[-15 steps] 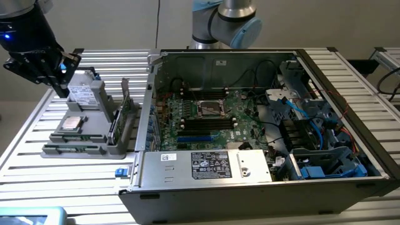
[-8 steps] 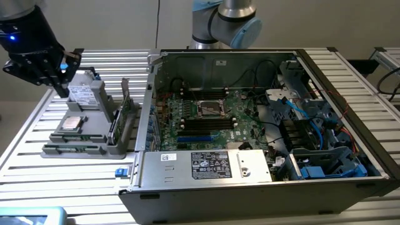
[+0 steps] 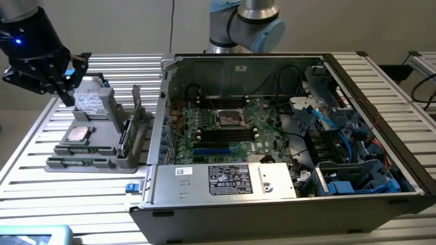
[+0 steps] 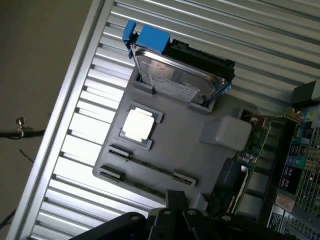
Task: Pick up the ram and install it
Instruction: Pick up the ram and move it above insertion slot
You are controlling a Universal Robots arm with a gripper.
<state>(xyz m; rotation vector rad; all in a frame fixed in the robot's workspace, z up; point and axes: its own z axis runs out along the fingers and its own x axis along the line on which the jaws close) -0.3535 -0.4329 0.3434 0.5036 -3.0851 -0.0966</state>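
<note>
The ram point(image 3: 81, 163) shows as a thin green strip standing on edge in a front slot of the grey parts holder point(image 3: 102, 118); a second strip like it sits in the slot just behind. From the wrist, the ram point(image 4: 150, 167) is a thin dark line between grey clips. My black gripper point(image 3: 68, 98) hangs over the holder's back corner at the exterior view's left, beside the hard drive point(image 3: 89, 102). Its fingers point(image 4: 175, 200) are shut with nothing between them. The ram lies well clear of them, at the holder's near edge.
The holder also carries a CPU point(image 3: 77, 135) and an upright green expansion card point(image 3: 130, 125). An open PC case point(image 3: 286, 199) stands to the exterior view's right, with the motherboard point(image 3: 262, 115) and its black memory slots point(image 3: 221, 133) exposed. Everything rests on a slatted metal table point(image 3: 81, 199).
</note>
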